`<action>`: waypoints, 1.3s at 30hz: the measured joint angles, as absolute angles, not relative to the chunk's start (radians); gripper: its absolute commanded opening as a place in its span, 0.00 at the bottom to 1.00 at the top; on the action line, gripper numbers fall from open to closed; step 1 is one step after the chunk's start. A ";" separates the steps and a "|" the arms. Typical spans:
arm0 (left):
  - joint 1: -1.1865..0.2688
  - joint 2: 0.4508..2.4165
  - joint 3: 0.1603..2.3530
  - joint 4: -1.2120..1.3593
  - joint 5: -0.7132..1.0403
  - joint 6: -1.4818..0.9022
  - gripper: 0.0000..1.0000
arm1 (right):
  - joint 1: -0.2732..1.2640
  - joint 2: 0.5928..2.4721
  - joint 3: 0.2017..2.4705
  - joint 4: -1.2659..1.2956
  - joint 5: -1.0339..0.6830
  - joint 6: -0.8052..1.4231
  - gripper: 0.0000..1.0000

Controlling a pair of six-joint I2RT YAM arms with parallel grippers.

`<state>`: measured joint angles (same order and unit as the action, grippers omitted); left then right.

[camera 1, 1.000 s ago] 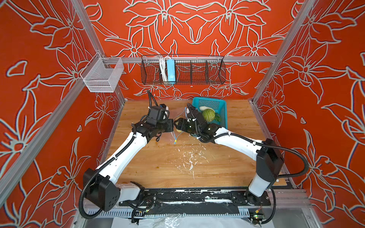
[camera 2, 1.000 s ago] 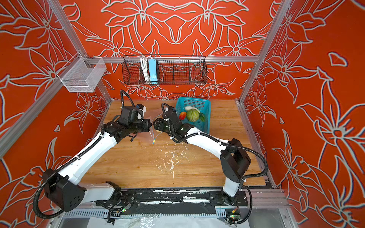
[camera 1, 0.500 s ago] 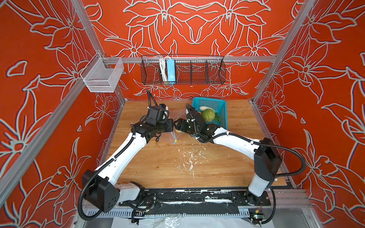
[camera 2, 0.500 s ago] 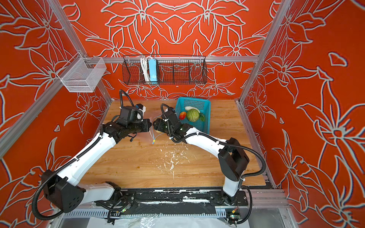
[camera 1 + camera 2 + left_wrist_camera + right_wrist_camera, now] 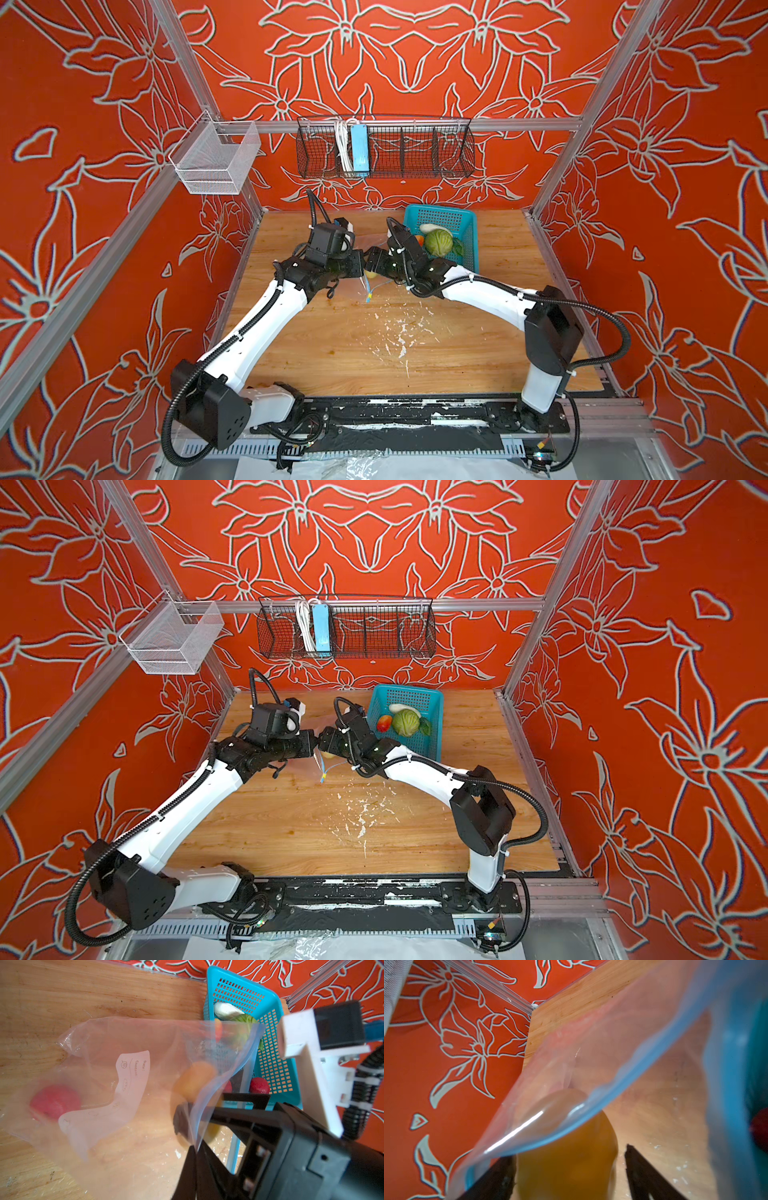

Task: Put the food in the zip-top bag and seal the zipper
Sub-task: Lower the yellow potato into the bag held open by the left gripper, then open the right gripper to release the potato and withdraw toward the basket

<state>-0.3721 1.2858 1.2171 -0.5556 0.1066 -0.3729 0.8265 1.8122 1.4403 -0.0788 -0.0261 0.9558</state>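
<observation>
Red walls (image 5: 415, 62) with pale flower outlines enclose a wooden bench (image 5: 374, 357), flecked with white scraps (image 5: 399, 332) near its middle.

Item 1: zip-top bag (image 5: 99, 1043). Clear, with a white label. It lies on the bench just beside the basket, between the two hands, with its mouth raised and facing the basket.
Item 2: zipper (image 5: 249, 1047). Light-blue strip along the open mouth; in both top views its yellow-blue slider tab (image 5: 368, 296) hangs toward the bench.
Item 3: red fruit (image 5: 55, 1101). Inside the bag, at its closed end.
Item 4: orange-yellow piece (image 5: 571, 1180). At the bag mouth, partly under the blue edge, between the right hand's fingers (image 5: 639, 1167). Blurred in the left wrist view.
Item 5: left hand (image 5: 360, 266). Clamped together on the bag's mouth edge, holding it up.
Item 6: right hand (image 5: 569, 1157). Fingers apart, with a gap showing between one finger and the piece.
Item 7: teal basket (image 5: 467, 220). At the back of the bench, holding a green cabbage (image 5: 438, 243), a white radish (image 5: 432, 227), a red-orange fruit (image 5: 384, 723) and a dark red fruit (image 5: 259, 1085).
Item 8: black wire rack (image 5: 415, 149). On the back wall, holding a light-blue power strip (image 5: 359, 149).
Item 9: white mesh bin (image 5: 216, 162). On the side rail.
</observation>
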 measured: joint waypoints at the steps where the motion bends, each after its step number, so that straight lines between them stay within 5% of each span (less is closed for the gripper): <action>1: -0.371 1.285 1.217 -0.554 0.106 -0.374 0.00 | 0.826 1.813 1.442 -0.080 -0.027 0.955 0.98; 20: -0.366 1.282 1.217 -0.552 0.099 -0.376 0.00 | 0.826 1.796 1.437 -0.093 -0.022 0.950 0.91; 39: -0.365 1.282 1.217 -0.552 0.091 -0.375 0.00 | 0.826 1.622 1.382 -0.175 0.077 0.865 0.98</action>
